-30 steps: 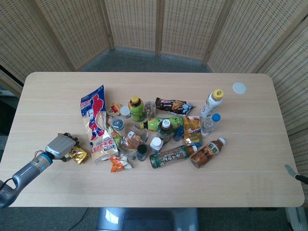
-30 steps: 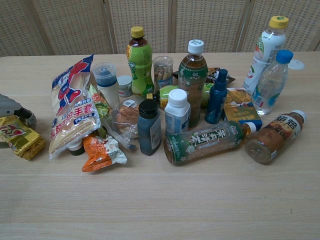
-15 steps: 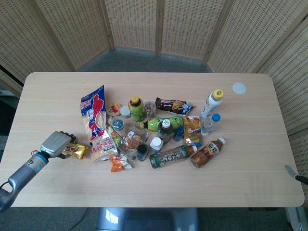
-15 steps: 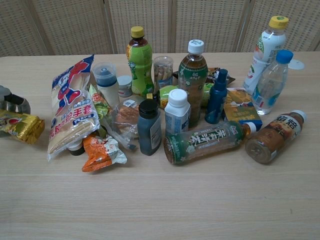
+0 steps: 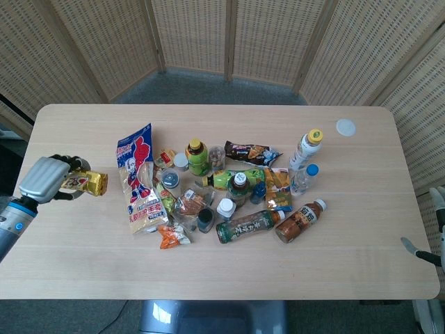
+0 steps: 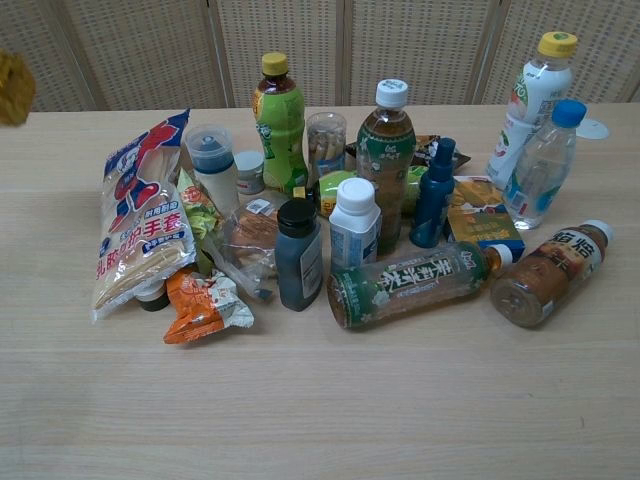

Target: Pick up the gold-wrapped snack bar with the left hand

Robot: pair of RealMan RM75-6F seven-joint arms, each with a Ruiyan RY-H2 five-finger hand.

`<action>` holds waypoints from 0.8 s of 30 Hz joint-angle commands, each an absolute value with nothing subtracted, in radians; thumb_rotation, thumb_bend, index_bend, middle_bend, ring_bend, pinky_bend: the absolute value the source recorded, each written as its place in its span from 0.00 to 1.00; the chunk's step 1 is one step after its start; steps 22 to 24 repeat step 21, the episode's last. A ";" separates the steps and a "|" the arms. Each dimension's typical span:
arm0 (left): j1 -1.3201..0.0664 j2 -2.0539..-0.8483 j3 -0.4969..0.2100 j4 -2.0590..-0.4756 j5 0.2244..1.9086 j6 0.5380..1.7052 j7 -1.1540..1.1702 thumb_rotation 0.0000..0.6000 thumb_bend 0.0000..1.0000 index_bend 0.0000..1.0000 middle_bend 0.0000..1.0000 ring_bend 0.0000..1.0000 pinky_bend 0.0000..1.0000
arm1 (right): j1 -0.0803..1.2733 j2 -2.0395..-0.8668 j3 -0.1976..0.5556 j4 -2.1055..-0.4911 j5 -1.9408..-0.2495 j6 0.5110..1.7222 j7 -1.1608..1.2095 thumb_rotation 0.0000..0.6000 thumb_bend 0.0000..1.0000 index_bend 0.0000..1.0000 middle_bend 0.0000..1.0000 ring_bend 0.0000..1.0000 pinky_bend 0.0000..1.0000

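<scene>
Left hand (image 5: pixel 46 179): curled around snack bar (image 5: pixel 87 183), lifted off table (image 5: pixel 229 268), far left.
Glove bag (image 5: pixel 140 182): right of bar, apart.
Right hand: open, empty, far right.

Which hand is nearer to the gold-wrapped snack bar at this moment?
Left. The left hand grips the gold-wrapped snack bar at the table's left edge, lifted off the surface. Of the right hand, only a sliver shows at the far right edge, across the whole table.

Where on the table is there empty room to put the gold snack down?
Bare table lies left of the long glove bag, under the left hand holding the gold snack bar, and along the near edge. The middle, around the bottles, is crowded.
</scene>
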State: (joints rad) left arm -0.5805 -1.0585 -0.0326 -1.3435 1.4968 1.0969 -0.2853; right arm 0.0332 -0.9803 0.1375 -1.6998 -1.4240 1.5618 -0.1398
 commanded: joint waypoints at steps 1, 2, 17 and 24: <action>-0.584 -0.995 -0.085 -1.402 1.467 1.135 -0.309 1.00 0.31 0.64 0.64 0.62 0.52 | 0.042 -0.984 0.138 -1.695 -1.426 1.551 -0.139 0.81 0.02 0.00 0.00 0.00 0.00; -0.585 -0.980 -0.098 -1.416 1.462 1.144 -0.316 1.00 0.31 0.64 0.64 0.62 0.52 | 0.044 -0.986 0.139 -1.695 -1.426 1.548 -0.138 0.81 0.02 0.00 0.00 0.00 0.00; -0.609 -0.854 -0.247 -1.538 1.385 1.191 -0.351 1.00 0.30 0.64 0.63 0.61 0.51 | 0.072 -1.017 0.145 -1.663 -1.406 1.507 -0.121 0.81 0.02 0.00 0.00 0.00 0.00; -0.614 -0.857 -0.251 -1.545 1.386 1.180 -0.340 1.00 0.30 0.64 0.63 0.61 0.51 | 0.075 -1.019 0.146 -1.655 -1.399 1.501 -0.118 0.81 0.02 0.00 0.00 0.00 0.00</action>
